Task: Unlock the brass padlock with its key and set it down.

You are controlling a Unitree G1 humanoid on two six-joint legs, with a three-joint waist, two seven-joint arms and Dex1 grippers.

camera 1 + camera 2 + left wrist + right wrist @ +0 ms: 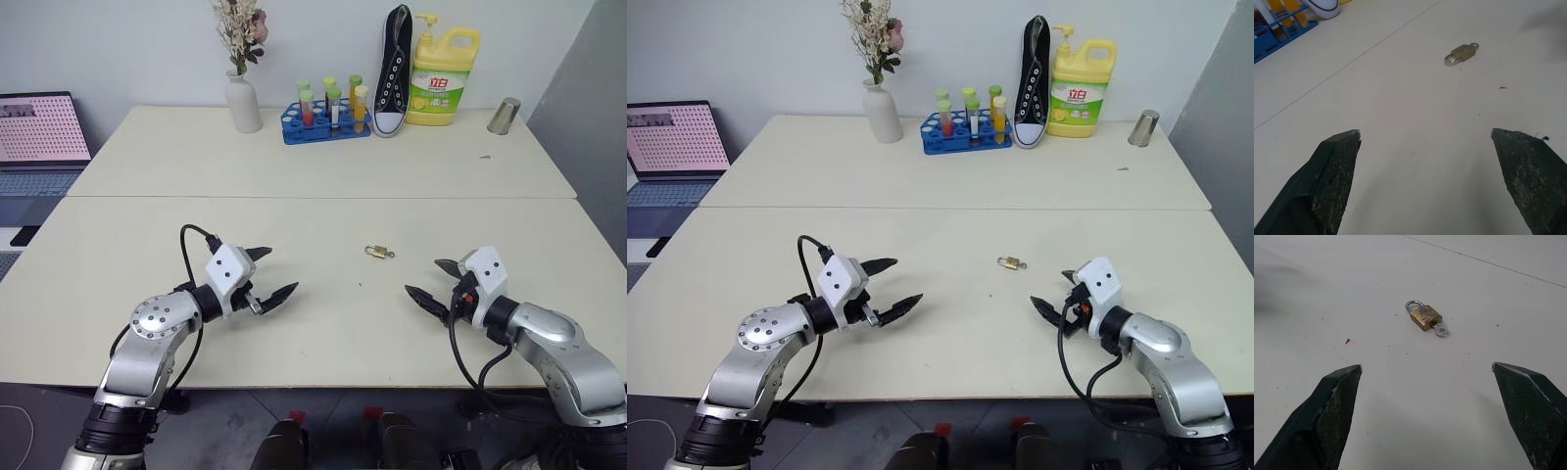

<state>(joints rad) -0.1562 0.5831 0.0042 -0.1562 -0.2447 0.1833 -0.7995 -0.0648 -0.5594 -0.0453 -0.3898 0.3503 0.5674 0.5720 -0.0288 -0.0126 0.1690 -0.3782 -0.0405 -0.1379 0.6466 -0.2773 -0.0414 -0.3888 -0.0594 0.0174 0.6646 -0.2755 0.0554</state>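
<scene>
We hold both arms low in the frame, forearms angling inward toward the centre. Our left gripper sits at lower left of the head view, its two black fingers spread wide and pointing right, toward the middle. Our right gripper sits at lower right, its fingers likewise parted wide and pointing left. Both hover empty, well apart from each other, with black cables looping from each wrist.

Silver arms, white wrist housings, black cables, seemingly rough-textured black jaws.
</scene>
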